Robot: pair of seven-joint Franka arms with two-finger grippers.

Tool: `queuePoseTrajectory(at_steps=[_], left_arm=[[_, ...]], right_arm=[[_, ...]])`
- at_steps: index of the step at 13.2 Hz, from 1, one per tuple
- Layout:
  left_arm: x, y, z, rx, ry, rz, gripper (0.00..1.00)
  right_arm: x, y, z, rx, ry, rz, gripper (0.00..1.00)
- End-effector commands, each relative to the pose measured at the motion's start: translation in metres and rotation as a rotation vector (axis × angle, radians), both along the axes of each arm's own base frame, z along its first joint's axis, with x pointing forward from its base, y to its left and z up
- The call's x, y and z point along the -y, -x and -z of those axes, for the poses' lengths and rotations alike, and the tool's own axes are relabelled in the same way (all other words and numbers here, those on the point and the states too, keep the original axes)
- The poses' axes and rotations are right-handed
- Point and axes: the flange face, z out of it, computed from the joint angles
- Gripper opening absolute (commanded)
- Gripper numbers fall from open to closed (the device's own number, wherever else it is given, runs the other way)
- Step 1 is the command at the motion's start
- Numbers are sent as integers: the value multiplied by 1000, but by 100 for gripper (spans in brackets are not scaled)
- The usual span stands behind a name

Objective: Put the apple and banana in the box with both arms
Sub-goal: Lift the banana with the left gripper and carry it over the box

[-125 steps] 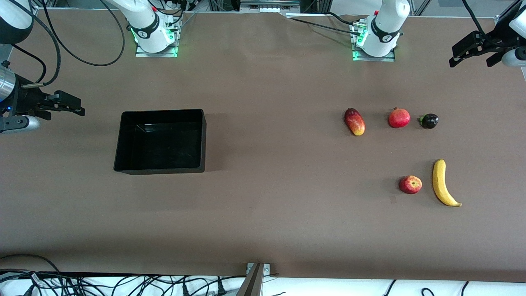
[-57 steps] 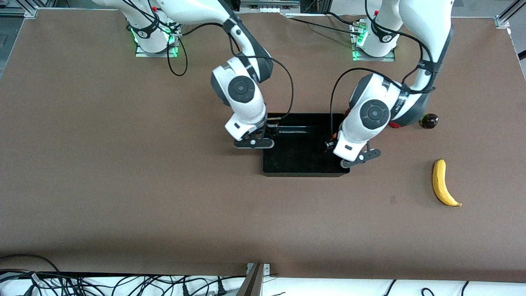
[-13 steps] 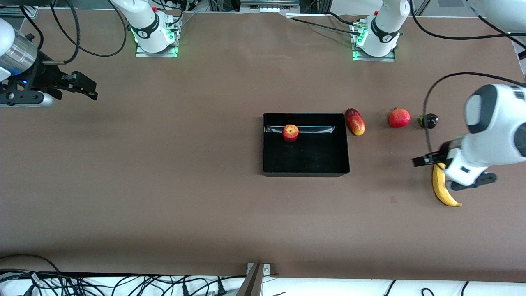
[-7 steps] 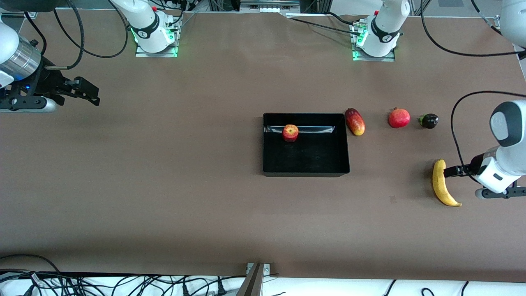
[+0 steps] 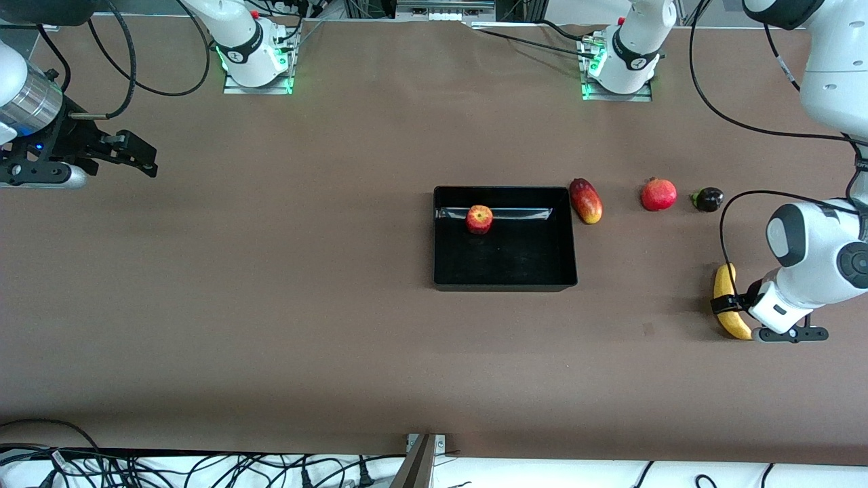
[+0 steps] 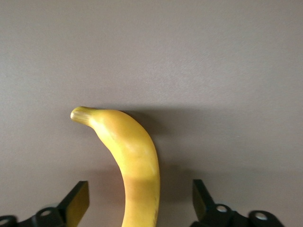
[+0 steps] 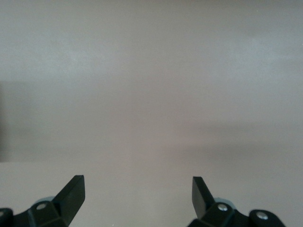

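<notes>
Banana (image 5: 725, 301) lies flat, long axis running toward the front camera.

Brown table (image 5: 271, 305) has a black box (image 5: 505, 283) sitting around the middle. Right beside it, toward the left arm's end, a mango (image 5: 586, 200), then a pomegranate (image 5: 658, 194) and a small dark fruit (image 5: 708, 199) in a row. The banana (image 5: 724, 301) lies nearer the front camera than those.

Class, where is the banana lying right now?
The banana lies on the table at the left arm's end, nearer the front camera than the pomegranate, with the open left end effector straddling it.
</notes>
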Motion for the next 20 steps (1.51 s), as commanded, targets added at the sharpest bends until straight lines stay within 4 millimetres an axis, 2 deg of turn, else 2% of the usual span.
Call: queuePoseTrajectory(at_steps=[1,2,4,6,7,11,12,14,16,17,19,20], left_arm=[[-6,0,8,-2,-22,32,80],[-9,0,12,12,-21,28,71],[-11,3,23,26,-14,28,26],[-11,5,26,22,-13,27,5],[-11,6,27,21,-13,27,0],[-11,7,21,17,-16,25,0],[-11,7,7,27,-23,17,0],[5,13,-38,-29,-21,-2,0],[67,16,-93,-111,36,-58,0],[100,19,-113,-132,57,-83,0],[172,25,-141,-151,49,-127,0],[214,28,-145,-146,53,-186,0]], right_arm=[[1,-3,-4,13,10,-2,100],[1,-2,-3,10,10,-2,100],[1,-3,-3,8,9,1,100],[1,-3,-3,10,9,1,100],[1,-4,-3,11,9,1,100],[2,-6,-4,29,7,1,100],[2,-7,-3,31,7,1,100],[1,-9,-1,37,7,1,100],[1,-10,-1,37,5,1,100],[1,-10,-1,37,5,1,100],[1,-10,-1,37,5,1,100],[1,-10,0,36,5,1,100]])
